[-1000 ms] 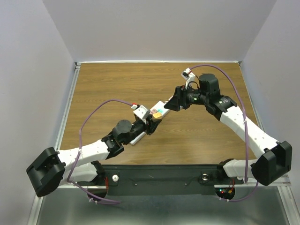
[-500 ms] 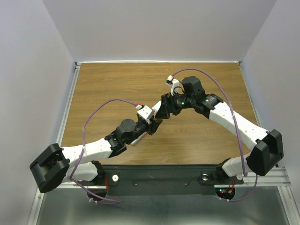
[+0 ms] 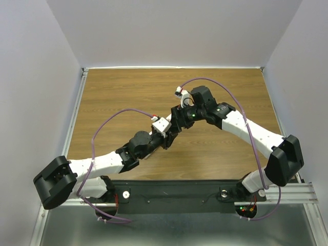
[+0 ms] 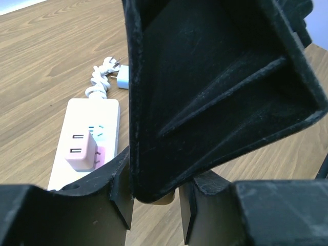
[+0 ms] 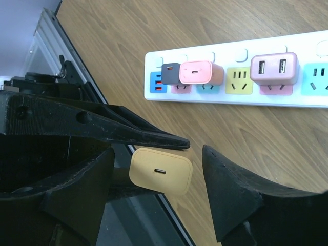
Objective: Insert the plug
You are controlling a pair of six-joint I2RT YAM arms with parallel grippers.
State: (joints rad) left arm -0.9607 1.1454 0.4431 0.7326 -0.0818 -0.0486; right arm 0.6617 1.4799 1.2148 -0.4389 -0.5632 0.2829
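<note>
One plug is what I care about here, the tan charger block, and it is up in the air, not in the power strip. My left gripper has its jaws pressed together on it, pinching the block from behind. My right gripper has its jaws spread, one finger on either side of the block with a gap showing on both sides, so it is around the plug and not gripping it. From above, the two grippers meet nose to nose over the middle of the table, with the strip lying under them. I read this as the middle of a hand-over: picking the plug up is the done part, and the right jaws have not yet closed. On the strip a dark plug, a pink plug and a pink adapter are seated. The yellow socket between the two pink ones stands free, which makes it a likely target, though I can't be sure. By my reckoning that leaves taking the grip on the right, letting go on the left, lining the prongs up over a free socket and pressing home. The prongs are hidden from me, so I can't tell which way they face. I'd put the job well under half done.
</note>
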